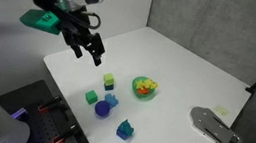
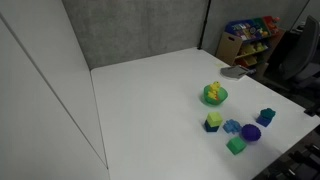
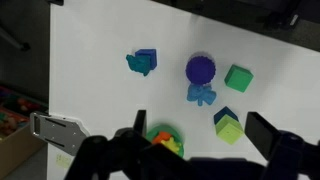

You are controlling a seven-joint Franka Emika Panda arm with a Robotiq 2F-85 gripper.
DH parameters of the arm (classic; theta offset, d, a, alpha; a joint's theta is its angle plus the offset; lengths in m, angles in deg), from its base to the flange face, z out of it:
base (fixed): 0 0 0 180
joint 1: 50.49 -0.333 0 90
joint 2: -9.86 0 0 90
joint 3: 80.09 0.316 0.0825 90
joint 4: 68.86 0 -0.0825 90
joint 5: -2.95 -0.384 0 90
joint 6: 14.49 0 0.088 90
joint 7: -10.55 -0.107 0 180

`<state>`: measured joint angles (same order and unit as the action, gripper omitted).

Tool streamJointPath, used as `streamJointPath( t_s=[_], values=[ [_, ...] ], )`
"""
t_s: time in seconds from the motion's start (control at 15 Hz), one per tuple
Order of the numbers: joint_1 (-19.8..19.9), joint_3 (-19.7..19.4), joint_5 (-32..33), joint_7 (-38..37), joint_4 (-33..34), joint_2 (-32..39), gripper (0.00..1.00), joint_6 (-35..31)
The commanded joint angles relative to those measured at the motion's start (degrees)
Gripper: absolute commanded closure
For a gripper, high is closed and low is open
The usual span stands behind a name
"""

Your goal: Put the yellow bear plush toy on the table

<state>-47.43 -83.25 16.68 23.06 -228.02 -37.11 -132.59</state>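
The yellow bear plush toy lies in a green bowl on the white table, beside an orange piece. It also shows in the other exterior view and in the wrist view, where the gripper body partly hides the bowl. My gripper hangs open and empty above the table, up and to the left of the bowl. In the wrist view the open jaws frame the bowl and a yellow-green cube. The gripper is out of view in one exterior view.
Small toys lie near the bowl: the yellow-green cube, a green cube, a purple ball and a blue piece. A grey metal object sits at the table edge. A toy shelf stands beyond the table.
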Motion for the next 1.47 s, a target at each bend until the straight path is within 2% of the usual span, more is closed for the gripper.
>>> streamJointPath(
  t_s=[0.0,0.4,0.8,1.4],
  values=[
    [-0.4,-0.4,0.3,-0.3,0.1,0.0,0.0,0.2],
    [-0.4,-0.4,0.3,-0.3,0.1,0.0,0.0,0.2],
    [-2.3,0.9,-1.6,-1.6,4.9,3.4,0.0,1.5],
    [-4.1,2.1,-4.9,-2.9,20.3,12.7,0.0,11.5]
  ],
)
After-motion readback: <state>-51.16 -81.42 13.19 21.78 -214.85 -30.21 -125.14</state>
